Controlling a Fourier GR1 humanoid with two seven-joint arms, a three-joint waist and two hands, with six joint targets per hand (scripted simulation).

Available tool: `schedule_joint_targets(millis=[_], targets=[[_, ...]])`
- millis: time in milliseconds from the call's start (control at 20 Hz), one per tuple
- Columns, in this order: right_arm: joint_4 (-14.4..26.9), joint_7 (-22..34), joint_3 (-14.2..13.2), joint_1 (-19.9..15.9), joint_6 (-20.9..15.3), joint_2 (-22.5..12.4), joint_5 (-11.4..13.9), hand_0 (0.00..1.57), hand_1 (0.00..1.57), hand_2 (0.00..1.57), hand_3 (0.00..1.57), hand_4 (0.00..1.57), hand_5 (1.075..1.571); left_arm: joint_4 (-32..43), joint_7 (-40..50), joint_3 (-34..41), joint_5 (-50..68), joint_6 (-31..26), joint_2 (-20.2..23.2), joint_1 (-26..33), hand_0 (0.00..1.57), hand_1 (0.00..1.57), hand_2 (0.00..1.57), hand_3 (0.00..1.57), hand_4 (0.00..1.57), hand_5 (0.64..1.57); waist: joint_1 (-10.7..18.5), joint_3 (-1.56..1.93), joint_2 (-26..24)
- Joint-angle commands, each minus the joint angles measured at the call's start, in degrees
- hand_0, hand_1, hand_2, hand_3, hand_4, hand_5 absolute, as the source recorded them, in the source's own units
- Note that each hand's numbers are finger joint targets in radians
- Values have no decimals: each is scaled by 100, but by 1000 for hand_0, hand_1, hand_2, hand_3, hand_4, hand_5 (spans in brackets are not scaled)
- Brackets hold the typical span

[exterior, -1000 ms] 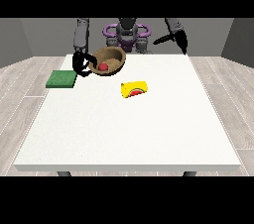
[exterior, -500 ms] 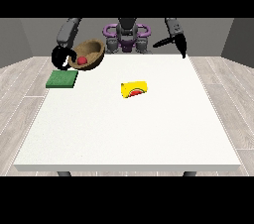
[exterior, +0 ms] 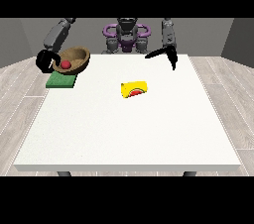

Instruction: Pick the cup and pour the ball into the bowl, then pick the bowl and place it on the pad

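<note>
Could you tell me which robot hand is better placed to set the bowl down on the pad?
The right: that robot hand at the view's left holds the bowl just above the green pad. The other robot hand hangs far across the table.

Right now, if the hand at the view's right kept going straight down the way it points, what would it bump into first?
Probably just the bare white table. The hand at the view's right points down near the table's far edge. The yellow cup lies well off to the side, though depth is hard to judge.

text: none readable | labels: none | numbers: none | signs: none
</note>
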Motion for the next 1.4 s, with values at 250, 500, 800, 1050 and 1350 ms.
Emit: schedule_joint_targets(millis=[250, 500, 800, 1050, 1350], targets=[[657, -1339, -460, 103, 769, -1125, -5, 1571, 1571, 1571, 351, 1024, 1569, -1411, 232, -420, -341, 380, -200, -158, 0, 0, 0, 0, 0, 1563, 221, 16, 1286], [945, -1429, -483, -170, 963, -1473, 64, 1571, 1571, 1571, 0, 1037, 1569, -2037, 612, -473, -345, 201, -36, -93, 0, 0, 0, 0, 0, 1563, 226, 12, 1496], [1223, -1523, -486, -183, 1022, -1665, 150, 1571, 1571, 1571, 459, 1022, 1571, -2717, 942, -571, -323, -3, 69, 340, 0, 0, 0, 0, 0, 1563, 279, 9, 1436], [1322, -826, -636, -548, 1162, -1730, -124, 1571, 1571, 1571, 0, 765, 1568, -2417, 1167, -567, -493, 250, -112, 161, 0, 0, 0, 0, 0, 1566, 32, 2, 1174], [1242, -847, -326, -262, 862, -1387, 151, 1571, 1571, 1571, 1038, 732, 1570, -2153, 937, -404, -147, -88, 26, 220, 0, 0, 0, 0, 0, 1566, 203, -2, 920]])
